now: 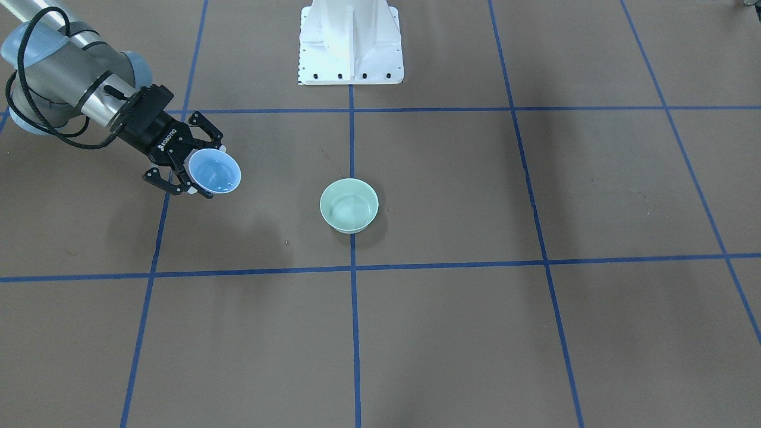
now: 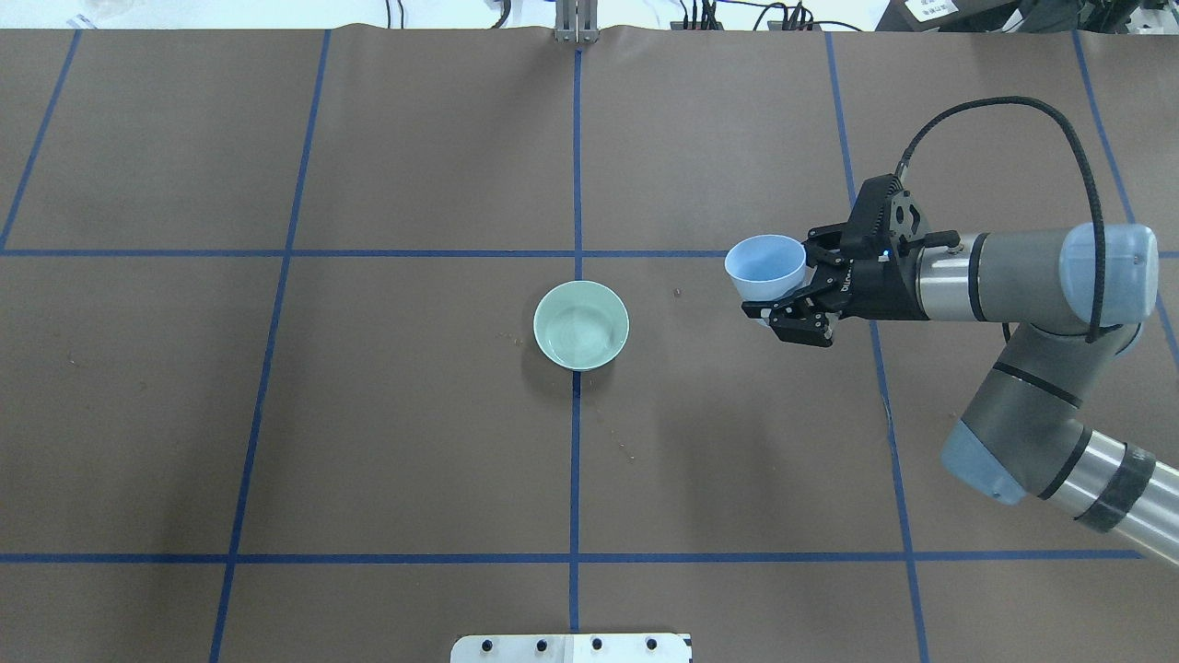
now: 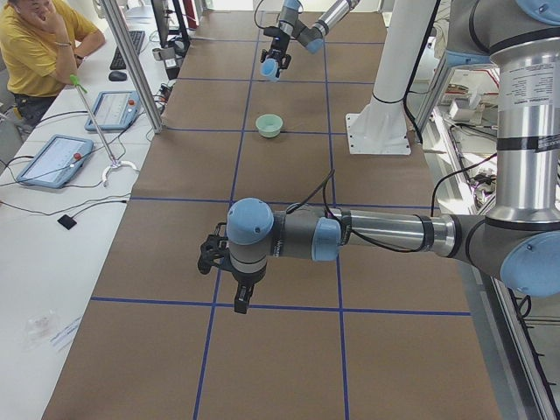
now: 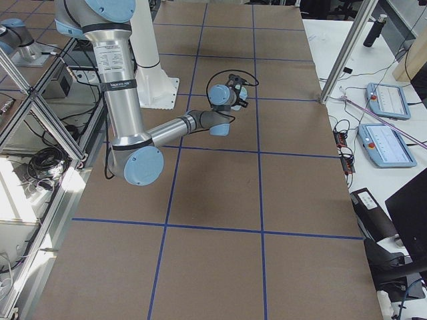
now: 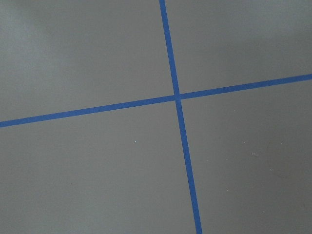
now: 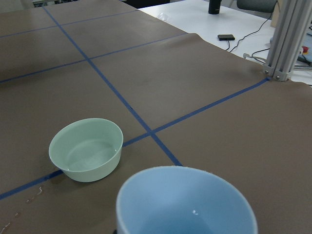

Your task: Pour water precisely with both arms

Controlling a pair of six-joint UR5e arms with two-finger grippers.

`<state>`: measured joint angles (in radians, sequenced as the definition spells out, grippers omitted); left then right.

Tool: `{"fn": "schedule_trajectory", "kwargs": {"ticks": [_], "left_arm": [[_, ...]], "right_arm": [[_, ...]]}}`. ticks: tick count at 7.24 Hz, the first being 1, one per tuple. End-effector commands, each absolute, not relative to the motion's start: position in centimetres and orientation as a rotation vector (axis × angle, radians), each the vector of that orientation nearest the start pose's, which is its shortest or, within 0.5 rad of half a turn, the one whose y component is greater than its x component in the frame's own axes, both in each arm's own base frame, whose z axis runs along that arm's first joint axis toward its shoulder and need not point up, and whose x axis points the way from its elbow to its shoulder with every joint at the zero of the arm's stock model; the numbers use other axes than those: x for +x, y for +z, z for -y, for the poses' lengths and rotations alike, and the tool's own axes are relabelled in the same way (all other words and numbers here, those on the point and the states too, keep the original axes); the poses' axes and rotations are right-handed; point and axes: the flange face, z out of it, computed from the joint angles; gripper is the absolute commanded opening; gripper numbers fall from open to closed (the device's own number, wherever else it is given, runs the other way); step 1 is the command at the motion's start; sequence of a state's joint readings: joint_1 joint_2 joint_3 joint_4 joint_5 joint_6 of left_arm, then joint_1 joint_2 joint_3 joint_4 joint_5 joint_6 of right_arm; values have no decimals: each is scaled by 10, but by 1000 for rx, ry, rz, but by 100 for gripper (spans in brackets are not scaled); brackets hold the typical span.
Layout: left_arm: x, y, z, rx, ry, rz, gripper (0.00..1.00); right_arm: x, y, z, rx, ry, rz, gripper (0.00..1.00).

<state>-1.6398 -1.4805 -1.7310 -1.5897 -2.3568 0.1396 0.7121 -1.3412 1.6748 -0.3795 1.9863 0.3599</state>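
Note:
My right gripper (image 2: pixel 783 282) is shut on a pale blue cup (image 2: pixel 764 266) and holds it tilted above the table, to the right of the pale green bowl (image 2: pixel 581 324). In the front view the gripper (image 1: pixel 205 169) grips the cup (image 1: pixel 214 171) by its side. Water shows as faint glints inside the cup (image 6: pixel 194 212). The bowl (image 6: pixel 87 149) stands on a tape line, apart from the cup; I cannot tell whether it holds water. My left gripper (image 3: pixel 219 259) shows only in the left side view, low over the table and far from the bowl; it is open.
The white pedestal (image 1: pixel 351 41) stands behind the bowl. Blue tape lines (image 5: pixel 176 95) grid the brown table. An operator (image 3: pixel 39 44) sits beside the table's far side, with tablets (image 3: pixel 54 159) and cables.

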Motion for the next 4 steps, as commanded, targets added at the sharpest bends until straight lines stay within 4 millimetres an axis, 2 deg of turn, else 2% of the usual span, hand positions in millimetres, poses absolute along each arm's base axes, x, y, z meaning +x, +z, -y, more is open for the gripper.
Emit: {"fn": "schedule_trajectory", "kwargs": {"ticks": [1, 2, 4], "left_arm": [[-94, 620, 453, 164, 101, -774, 100], [-94, 620, 453, 164, 101, -774, 100], [-94, 621, 452, 162, 100, -774, 100]], "right_arm": [[-396, 317, 452, 1020, -803, 1098, 0], [-409, 294, 460, 972, -809, 1077, 0], [-438, 270, 457, 926, -878, 1043, 0]]}}
